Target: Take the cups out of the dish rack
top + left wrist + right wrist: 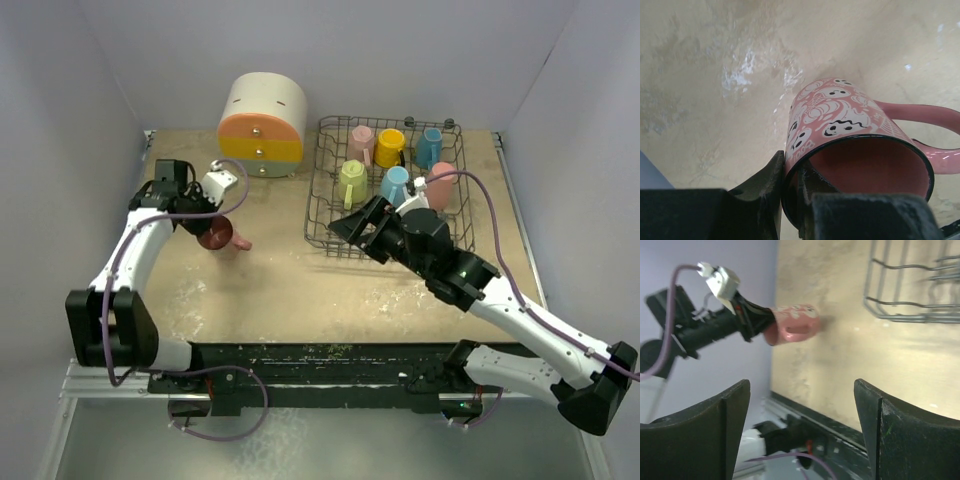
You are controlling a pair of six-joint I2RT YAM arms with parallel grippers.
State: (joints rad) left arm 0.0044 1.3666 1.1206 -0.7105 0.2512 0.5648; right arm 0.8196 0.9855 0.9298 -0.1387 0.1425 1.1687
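Right, the placing step looked in hand. Left gripper (214,230) was pinching the patterned mug (224,239) by its rim, one finger inside and one outside. The mug was tilted low over the table (280,290), well left of the rack (314,195); couldn't tell if it touched. Right gripper (352,226) was spread wide and empty, just beside the rack's near left corner. Six cups sat in the rack, green cup (352,180) nearest. Next, I'd judge: left rights the mug before letting go, and right clears the wire and drops onto green.
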